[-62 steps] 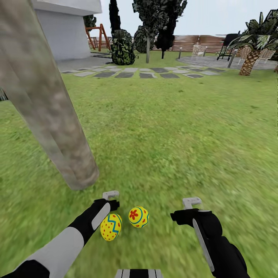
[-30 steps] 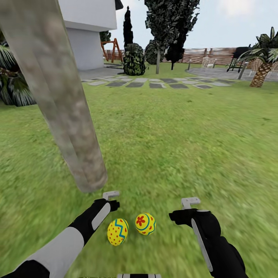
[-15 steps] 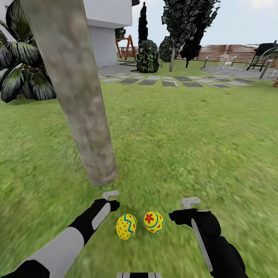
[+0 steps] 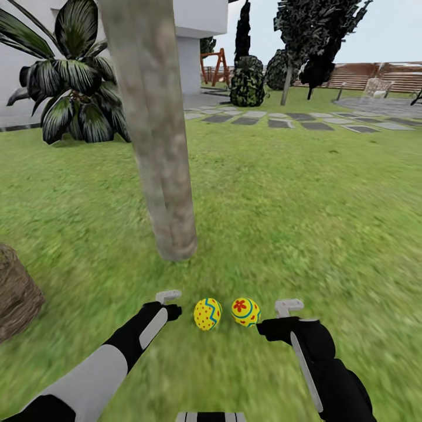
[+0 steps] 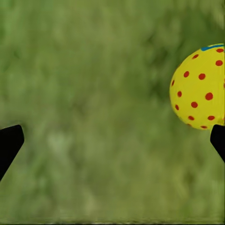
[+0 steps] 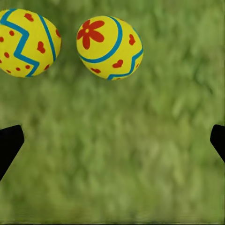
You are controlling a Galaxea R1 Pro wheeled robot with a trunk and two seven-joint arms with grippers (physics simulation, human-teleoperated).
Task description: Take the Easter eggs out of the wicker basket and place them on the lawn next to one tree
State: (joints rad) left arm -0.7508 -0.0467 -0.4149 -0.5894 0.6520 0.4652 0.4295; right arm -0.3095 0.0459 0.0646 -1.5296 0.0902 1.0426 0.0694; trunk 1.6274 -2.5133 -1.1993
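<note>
Eggs (image 4: 207, 313) (image 4: 245, 312) lie visible on grass; brown object (image 4: 14, 296) cut off

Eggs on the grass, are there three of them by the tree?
No, two eggs lie on the lawn near the tree: a zigzag egg and a flower egg.

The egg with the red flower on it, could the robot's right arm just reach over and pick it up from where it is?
Probably yes. The flower egg lies on open lawn just beside the right gripper, whose jaws stand open and empty, with only grass between them.
</note>
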